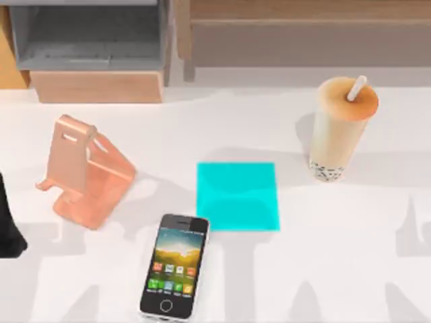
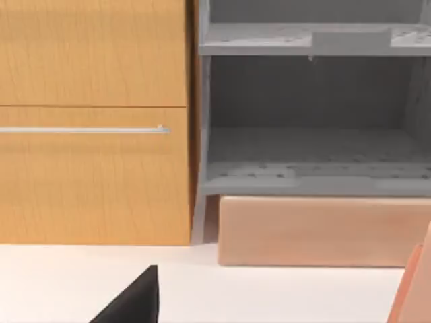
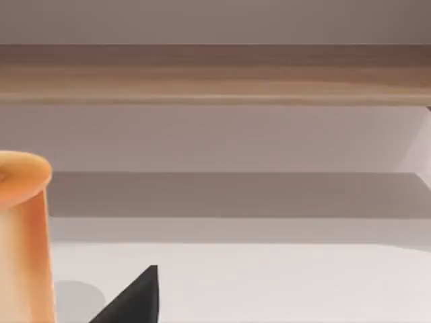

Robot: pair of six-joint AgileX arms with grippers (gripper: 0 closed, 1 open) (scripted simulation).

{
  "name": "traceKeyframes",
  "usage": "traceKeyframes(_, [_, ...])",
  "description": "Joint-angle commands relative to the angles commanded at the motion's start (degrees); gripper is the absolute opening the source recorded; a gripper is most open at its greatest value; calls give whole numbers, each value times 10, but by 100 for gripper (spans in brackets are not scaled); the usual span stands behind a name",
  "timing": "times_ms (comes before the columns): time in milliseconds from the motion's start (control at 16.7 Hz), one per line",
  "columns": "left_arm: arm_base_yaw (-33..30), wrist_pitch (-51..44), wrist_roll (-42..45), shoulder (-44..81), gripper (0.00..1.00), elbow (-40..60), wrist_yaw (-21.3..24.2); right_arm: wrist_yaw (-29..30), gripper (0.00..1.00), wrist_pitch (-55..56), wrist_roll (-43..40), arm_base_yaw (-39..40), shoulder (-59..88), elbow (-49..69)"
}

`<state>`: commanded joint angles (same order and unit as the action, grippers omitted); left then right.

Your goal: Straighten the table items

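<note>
1. I see the black-framed smartphone with a colourful app screen [image 1: 176,266] lying flat at the near edge of the broad white table [image 1: 350,269], a little left of its middle and slightly askew. The rose-pink angled phone stand [image 1: 84,171] sits just beyond it toward the left edge.
2. The tan bubble-tea cup with a white straw [image 1: 340,128] stands upright toward the far right corner, with the flat cyan square pad [image 1: 238,195] between it and the phone.
3. My left arm [image 1: 9,225] sits at the table's left edge. A dark part of the left pincer [image 2: 131,301] shows in the left wrist view, and one of the right pincer [image 3: 131,301] in the right wrist view. I cannot tell whether either is open or closed.
4. I judge the phone the first job: come down over its long sides, grip squarely, then lean it into the stand without nudging the stand.
</note>
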<state>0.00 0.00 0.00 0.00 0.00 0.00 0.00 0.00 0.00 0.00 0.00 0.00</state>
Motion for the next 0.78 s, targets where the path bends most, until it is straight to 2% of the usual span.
traceKeyframes(180, [1, -3, 5, 4, 100, 4, 0, 0, 100, 0, 0, 0, 0, 0])
traceKeyframes(360, [6, -27, 55, 45, 100, 36, 0, 0, 100, 0, 0, 0, 0, 0])
traceKeyframes(540, [18, -73, 153, 124, 100, 100, -1, 0, 100, 0, 0, 0, 0, 0])
traceKeyframes(780, [40, -161, 336, 273, 100, 219, -1, 0, 100, 0, 0, 0, 0, 0])
